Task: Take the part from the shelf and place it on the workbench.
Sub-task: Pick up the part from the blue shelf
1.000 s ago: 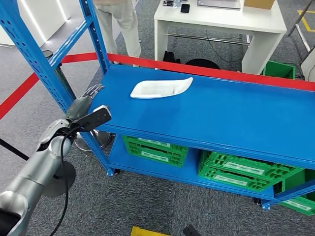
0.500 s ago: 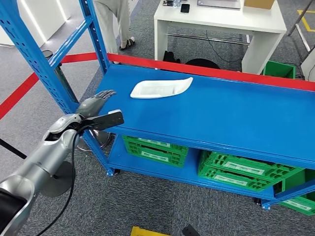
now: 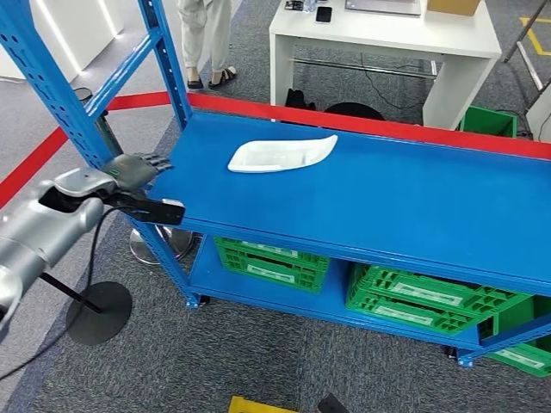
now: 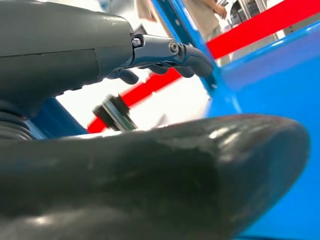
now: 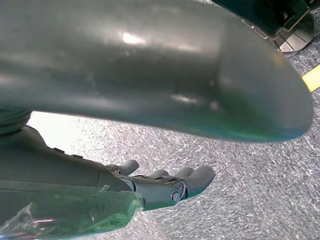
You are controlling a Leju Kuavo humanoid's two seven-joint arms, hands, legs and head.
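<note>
The part (image 3: pixel 282 155) is a long white shallow moulded piece lying flat on the top board of the blue shelf (image 3: pixel 403 198), towards its back left. My left hand (image 3: pixel 133 170) hovers at the shelf's left end, beside the blue upright (image 3: pixel 77 112), well left of the part. Its fingers (image 4: pixel 170 52) are stretched out apart from the thumb (image 4: pixel 170 175), and it holds nothing. In the right wrist view my right hand (image 5: pixel 75 175) hangs over grey carpet, its fingers (image 5: pixel 177 185) extended and empty.
Green crates (image 3: pixel 273 262) (image 3: pixel 422 301) sit on the lower shelf. Red barrier tape (image 3: pixel 364 125) runs behind the shelf. A white table (image 3: pixel 383 43) stands beyond it, and a person (image 3: pixel 205 39) stands at the back left. A black round stand base (image 3: pixel 97 311) is on the floor.
My left arm has swung out to the left and risen; the hand drew back from over the shelf's corner to its left end. The person behind stepped farther away.
</note>
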